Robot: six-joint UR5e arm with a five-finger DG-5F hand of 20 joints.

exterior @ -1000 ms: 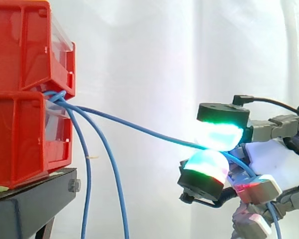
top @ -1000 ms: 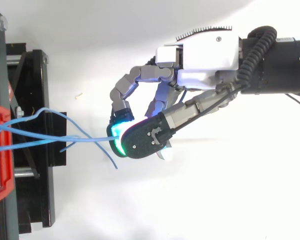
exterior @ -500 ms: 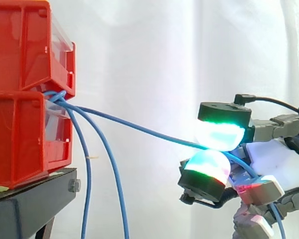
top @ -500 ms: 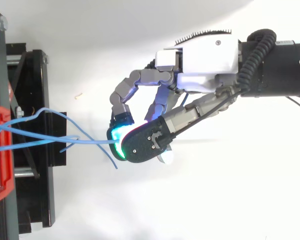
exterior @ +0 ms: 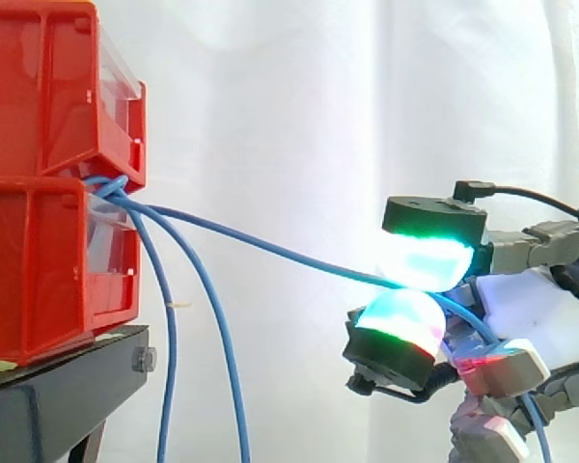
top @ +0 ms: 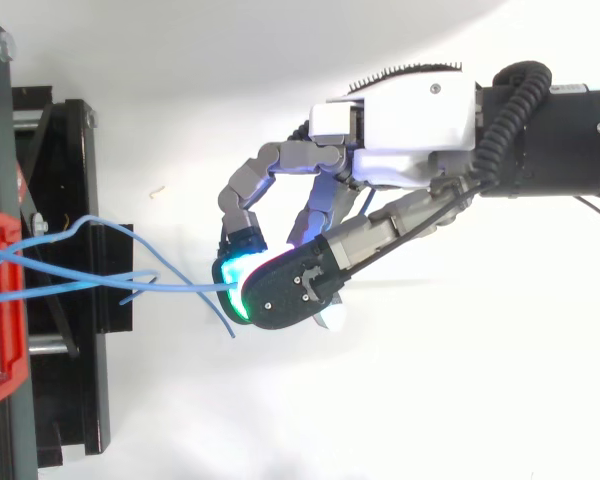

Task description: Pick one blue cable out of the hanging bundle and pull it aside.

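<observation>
Several blue cables come out between the two stacked red bins (exterior: 48, 174) at the left. One blue cable (exterior: 270, 251) is drawn out to the right, nearly taut, away from the other strands (exterior: 188, 328) that hang down. My hand (exterior: 526, 309) is at the right, its glowing fingertips (exterior: 420, 262) pinched on that cable, which runs on past the palm and droops at the lower right. From above, the hand (top: 400, 150) reaches in from the right and the pulled cable (top: 170, 286) enters its green-lit pads (top: 242, 290).
The red bins sit on a black stand (exterior: 58, 395), seen from above as a black frame (top: 70, 280) at the left. A white curtain hangs behind. A loose blue cable end (top: 220, 318) curls just below the fingertips.
The hand has turned slightly and crept a little down the picture in the top view. The cable stays pinched and stretched as before.
</observation>
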